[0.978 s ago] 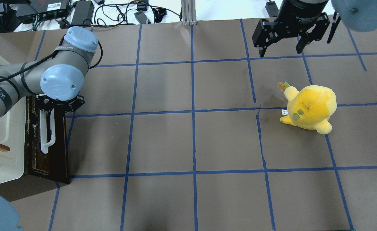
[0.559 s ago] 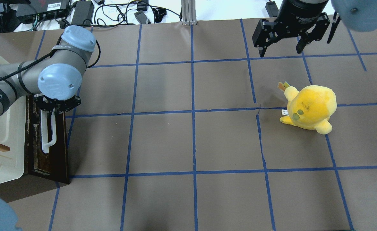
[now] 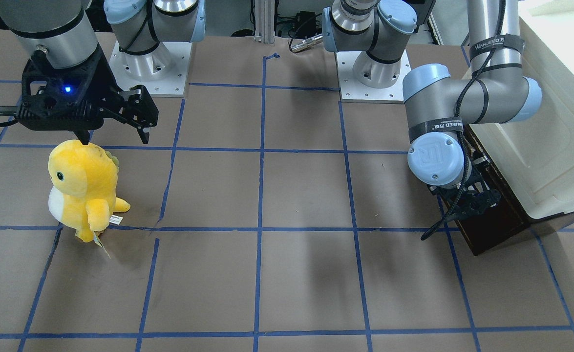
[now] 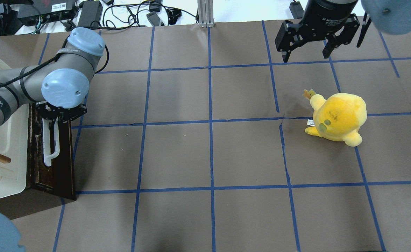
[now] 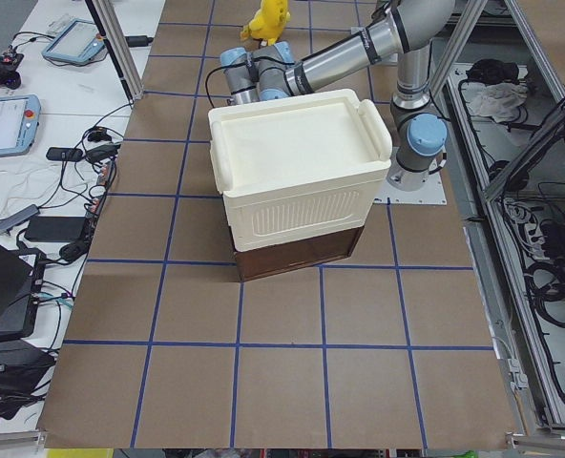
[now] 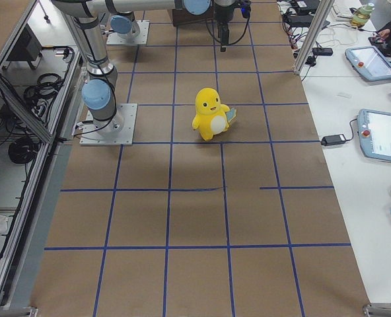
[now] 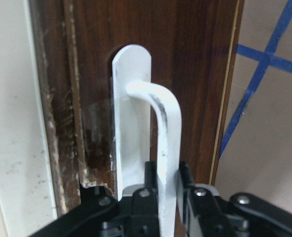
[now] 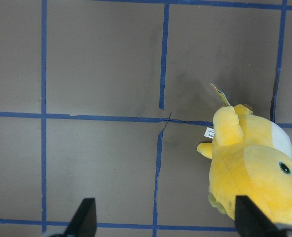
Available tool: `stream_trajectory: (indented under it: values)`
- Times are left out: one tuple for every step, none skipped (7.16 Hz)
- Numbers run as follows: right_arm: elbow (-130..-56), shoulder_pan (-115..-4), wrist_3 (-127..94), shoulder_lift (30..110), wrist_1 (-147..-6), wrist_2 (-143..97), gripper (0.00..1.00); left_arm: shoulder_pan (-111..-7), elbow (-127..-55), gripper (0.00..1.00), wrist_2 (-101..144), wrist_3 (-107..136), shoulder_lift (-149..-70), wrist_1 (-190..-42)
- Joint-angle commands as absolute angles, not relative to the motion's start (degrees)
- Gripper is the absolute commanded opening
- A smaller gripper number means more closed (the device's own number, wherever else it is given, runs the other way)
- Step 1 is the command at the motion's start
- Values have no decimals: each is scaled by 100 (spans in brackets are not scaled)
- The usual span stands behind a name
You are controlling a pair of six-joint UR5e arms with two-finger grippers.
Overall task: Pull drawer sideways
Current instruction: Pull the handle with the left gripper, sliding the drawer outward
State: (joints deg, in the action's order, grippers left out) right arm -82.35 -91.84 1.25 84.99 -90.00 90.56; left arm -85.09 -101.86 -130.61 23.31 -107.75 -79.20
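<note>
Since the shallow drawer with its dark brown worn wooden front (image 4: 64, 157), low at the overhead view's left edge, looks stiff and likely to drag, its long white bar handle (image 7: 167, 123), pinched between the closed fingers of the left gripper (image 7: 166, 174), seems the firmest hold.

- Was a table (image 4: 177, 154) wrapped in brown paper and ruled into squares by blue tape lines (image 4: 210, 157).
- Carried a yellow plush toy (image 4: 338, 117) with a white belly, upright on the robot's right half, over a tape crossing, a small tag at its foot.
- Carried a cream-white cabinet (image 5: 297, 181) at the robot's left end, its dark brown drawer (image 4: 56, 168) front low down and facing the table's middle.
- Bore two white base plates (image 3: 169, 78) along the robot's side, well apart, one under each arm.
</note>
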Motion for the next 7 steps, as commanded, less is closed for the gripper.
stream_trajectory:
  values:
    - [-8235, -9185, 123, 8499, -9000, 9061, 100, -8543, -10116, 0, -13061, 2355, -10828, -7928]
    - [-8235, -9185, 123, 8499, -9000, 9062, 100, -8552, -10116, 0, -13061, 2364, -10828, -7928]
    - [-8235, -9185, 123, 8499, -9000, 9053, 100, -8569, -10116, 0, -13061, 2373, -10828, -7928]
    - [-8235, -9185, 123, 8499, -9000, 9053, 100, -8639, -10125, 0, -13061, 2477, -10828, -7928]
    - [-8235, -9185, 123, 8499, -9000, 9053, 100, -8666, -10116, 0, -13061, 2487, -10828, -7928]
    - [-8235, -9185, 123, 8499, -9000, 9061, 100, -8675, -10116, 0, -13061, 2487, -10828, -7936]
    - [-8235, -9185, 132, 8499, -9000, 9062, 100, -8710, -10116, 0, -13061, 2566, -10828, -7937]
